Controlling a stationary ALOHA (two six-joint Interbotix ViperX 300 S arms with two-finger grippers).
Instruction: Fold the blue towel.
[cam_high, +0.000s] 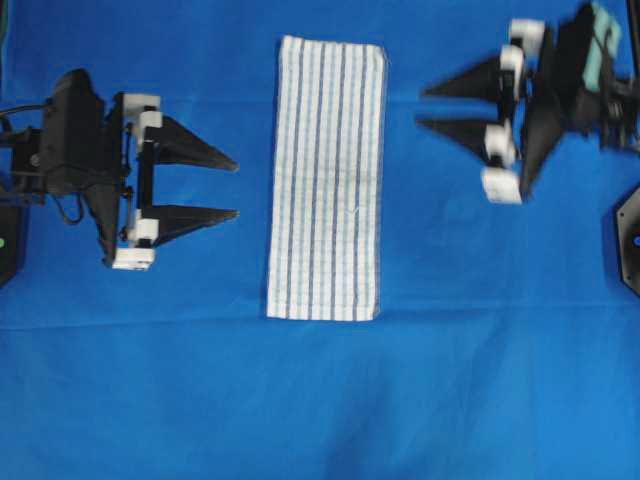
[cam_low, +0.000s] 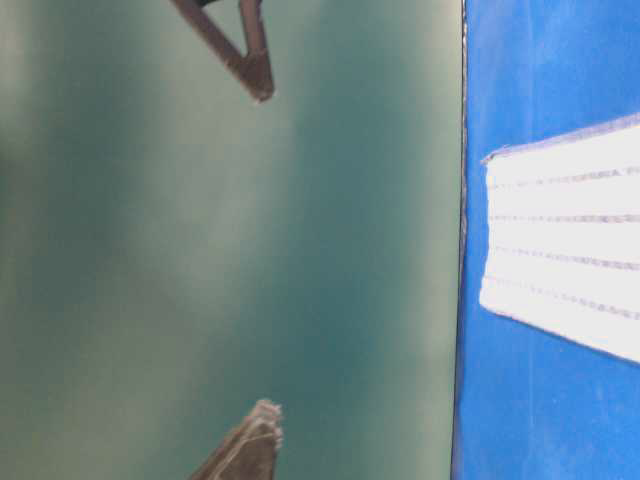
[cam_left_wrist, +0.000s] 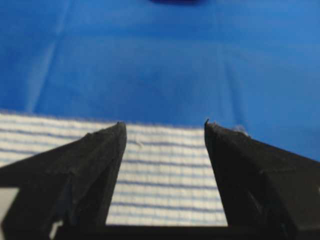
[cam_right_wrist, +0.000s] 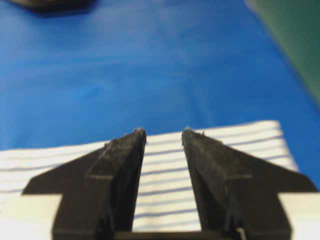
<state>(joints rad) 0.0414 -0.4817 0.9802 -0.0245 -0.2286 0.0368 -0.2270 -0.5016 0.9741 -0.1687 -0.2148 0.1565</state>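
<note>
a thin white woven towel with dark blue and light blue stripes (cam_high: 326, 180) lies flat on a big plain blue sheet (cam_high: 320, 400) that covers the table. from above it looks like a long narrow strip, folded and neat, and it runs from the top of the picture down toward the middle. its stripes run the long way.

the left gripper (cam_high: 236, 187) is a black claw with white blocks near its base. it sits to the left of the striped towel, apart from it, and its two pointy fingers aim at the towel's left edge. the fingers stand wide apart with nothing between them. in the left wrist view the two black fingers (cam_left_wrist: 85, 170) frame the towel (cam_left_wrist: 165, 175) and the blue sheet (cam_left_wrist: 160, 60) past it.

the right gripper (cam_high: 424, 108) is the same kind of black claw, on the right side of the towel and a bit higher up in the picture. it looks blurry. its fingers point at the towel's right edge, not touching it. they are parted with an open gap, a little less wide than the left ones, and hold nothing. in the right wrist view the fingers (cam_right_wrist: 120, 175) show the towel (cam_right_wrist: 165, 185) in the gap.

in the table-level view the towel (cam_low: 565, 240) is a white band on the blue sheet (cam_low: 540, 60).
</note>
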